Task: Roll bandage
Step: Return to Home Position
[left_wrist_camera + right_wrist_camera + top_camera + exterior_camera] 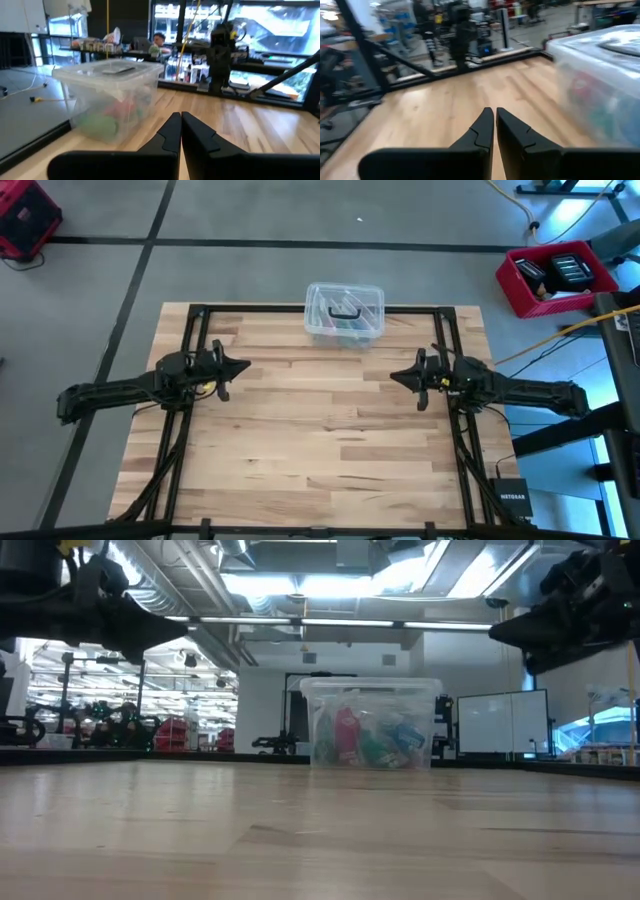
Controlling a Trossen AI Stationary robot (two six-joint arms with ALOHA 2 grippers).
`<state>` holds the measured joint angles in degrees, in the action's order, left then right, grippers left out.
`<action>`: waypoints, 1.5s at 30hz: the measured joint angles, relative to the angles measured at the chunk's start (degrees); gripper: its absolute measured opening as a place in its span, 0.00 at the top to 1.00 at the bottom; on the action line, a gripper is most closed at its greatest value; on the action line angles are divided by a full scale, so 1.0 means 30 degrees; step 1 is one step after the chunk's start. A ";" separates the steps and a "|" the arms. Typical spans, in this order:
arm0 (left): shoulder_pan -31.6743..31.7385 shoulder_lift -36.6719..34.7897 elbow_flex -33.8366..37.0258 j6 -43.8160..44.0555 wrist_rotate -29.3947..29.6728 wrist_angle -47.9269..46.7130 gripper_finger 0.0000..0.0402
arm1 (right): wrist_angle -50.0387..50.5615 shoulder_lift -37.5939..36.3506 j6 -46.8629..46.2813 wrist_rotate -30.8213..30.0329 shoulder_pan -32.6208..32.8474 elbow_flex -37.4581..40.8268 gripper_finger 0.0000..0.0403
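Note:
No bandage lies out on the table. A clear lidded plastic box [344,314] stands at the middle of the table's far edge, holding pink, green and blue items [405,737]; whether the blue one is the bandage I cannot tell. My left gripper [245,366] hovers shut above the table's left side, pointing level toward the middle, with the box ahead of it [107,95]. My right gripper [393,375] hovers shut above the right side, facing the left one, the box [600,85] beside it. Both grippers hold nothing.
Bare wooden tabletop [320,440] stretches between the two grippers and toward the near edge. Black frame rails [440,330] run along the table's far, left and right sides. A red bin [555,275] sits on the floor beyond the table's far right corner.

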<state>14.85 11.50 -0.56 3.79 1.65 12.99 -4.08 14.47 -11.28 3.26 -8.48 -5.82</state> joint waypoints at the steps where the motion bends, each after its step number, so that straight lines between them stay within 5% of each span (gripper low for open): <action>1: 0.0000 -0.0255 0.0000 -0.0007 -0.0136 -0.0075 0.99 | -0.0261 -0.0009 -0.0110 0.0549 -0.0134 0.0163 0.94; 15: 0.0000 -0.3854 0.0000 0.0161 -0.0490 -0.3515 0.99 | -0.0224 -0.1713 -0.0284 0.0781 -0.0681 0.1725 0.94; 25: 0.0007 -0.3755 0.0000 0.0168 -0.0402 -0.4079 0.99 | 0.0728 -0.4827 -0.0340 0.0387 -0.0681 0.1747 0.94; 45: 0.0007 -0.3661 -0.0007 0.0168 -0.0337 -0.4137 0.99 | 0.0941 -0.4503 0.0775 -0.0419 -0.0681 0.1769 0.94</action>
<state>14.87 0.51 -0.58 4.29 0.64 0.58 -1.26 0.96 -8.95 2.01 -10.52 -0.51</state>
